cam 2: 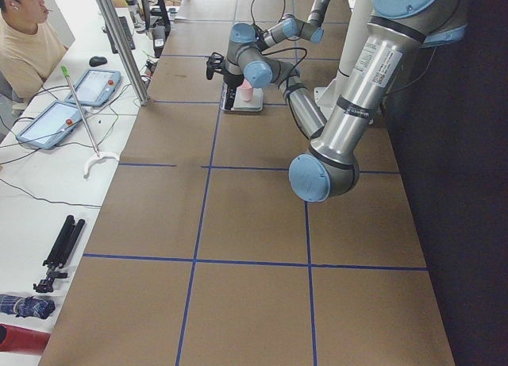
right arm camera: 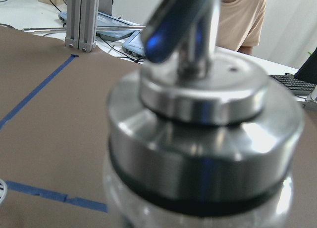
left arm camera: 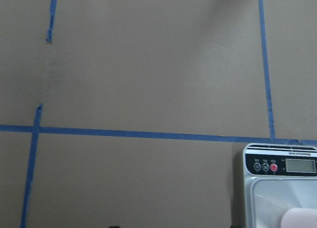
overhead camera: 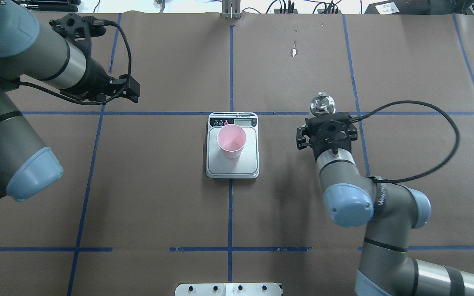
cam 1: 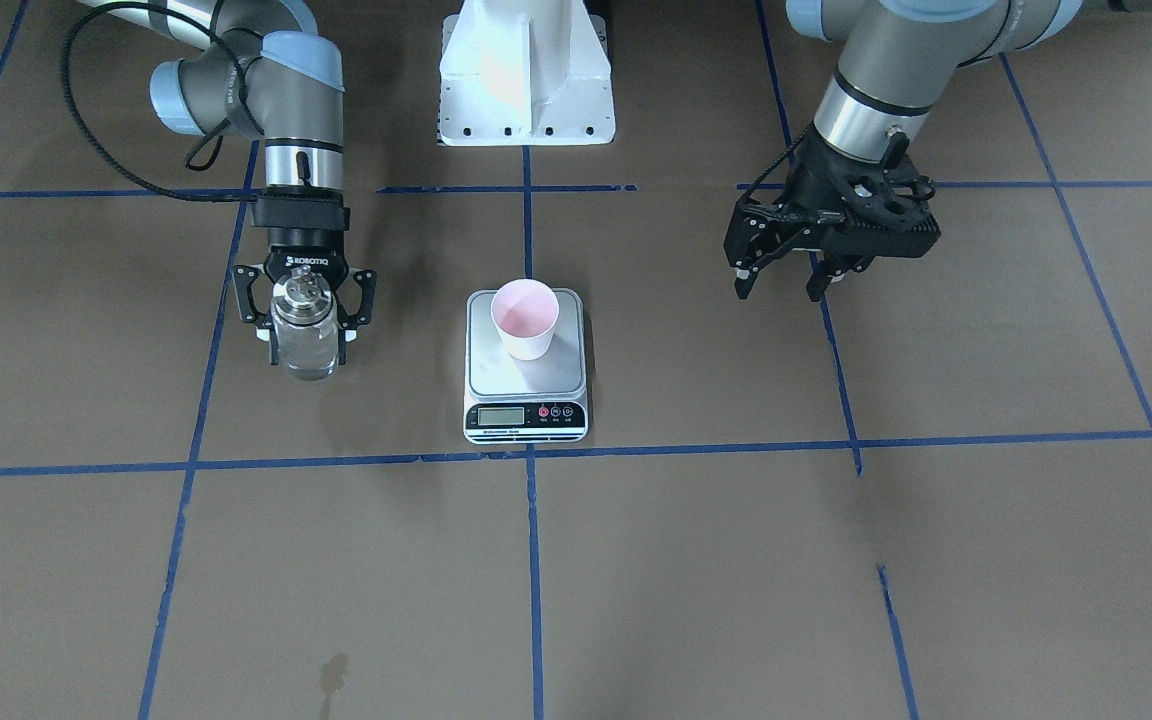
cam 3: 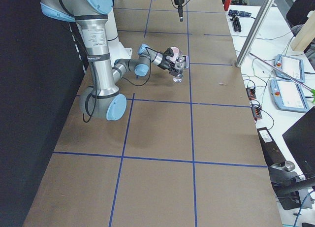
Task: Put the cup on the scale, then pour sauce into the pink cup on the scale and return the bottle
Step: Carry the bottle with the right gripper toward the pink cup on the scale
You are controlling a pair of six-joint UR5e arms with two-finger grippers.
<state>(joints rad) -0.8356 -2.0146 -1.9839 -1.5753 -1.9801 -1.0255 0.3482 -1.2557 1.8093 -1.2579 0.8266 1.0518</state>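
Observation:
The pale pink cup [cam 1: 526,318] stands upright on the silver scale [cam 1: 536,385] at the table's middle; both also show in the overhead view, the cup [overhead camera: 231,141] on the scale [overhead camera: 247,164]. My right gripper [cam 1: 304,335] is around the clear glass bottle [cam 1: 304,345], fingers against both its sides, the silver spout cap [overhead camera: 321,103] upright. Clear sauce shows inside the glass. The cap [right arm camera: 198,119] fills the right wrist view. The bottle is off the table. My left gripper [cam 1: 779,290] is open and empty, well to the scale's side.
The robot's white base [cam 1: 526,80] stands behind the scale. Blue tape lines [cam 1: 531,560] cross the brown table. A small wet stain [cam 1: 334,672] lies near the front edge. An operator [cam 2: 24,40] and tablets sit beyond the table's front side.

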